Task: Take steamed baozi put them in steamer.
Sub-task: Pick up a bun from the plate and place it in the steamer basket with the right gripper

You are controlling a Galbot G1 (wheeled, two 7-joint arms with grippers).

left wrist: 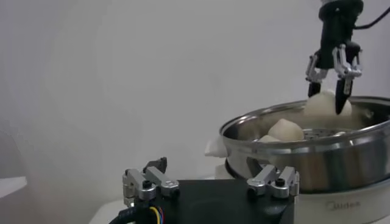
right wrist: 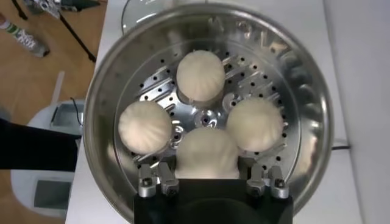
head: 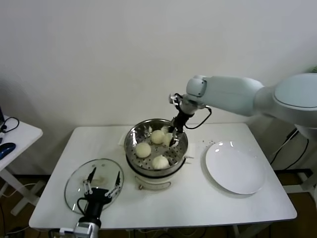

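The left gripper (head: 102, 184) is nearest, parked low over the glass lid (head: 74, 188) at the front of the desk (head: 198, 203), its fingers (head: 118, 179) spread apart and holding nothing; it takes no part in the work. Beyond it stands the steamer (head: 132, 133), and three of the four baozi are already inside on the perforated floor. In the right wrist view these three lie free ahead of the right gripper's fingers: one to one side (right wrist: 145, 126), one straight ahead at the far side of the floor (right wrist: 200, 75), one to the other side (right wrist: 255, 123). The fourth baozi (right wrist: 208, 153) sits right between those fingers, and the right gripper (head: 173, 138) reaches down into the pot at its far rim with the fingers (left wrist: 343, 94) closed on that bun's flanks. From the left wrist view this bun is clearly higher than the others, so it does not rest on the floor yet. The plate (head: 235, 168), off to the side of the right fingers, is bare. By my reading the task is almost done: what is left is to lower and let go of this last bun and lift the arm clear of the pot.
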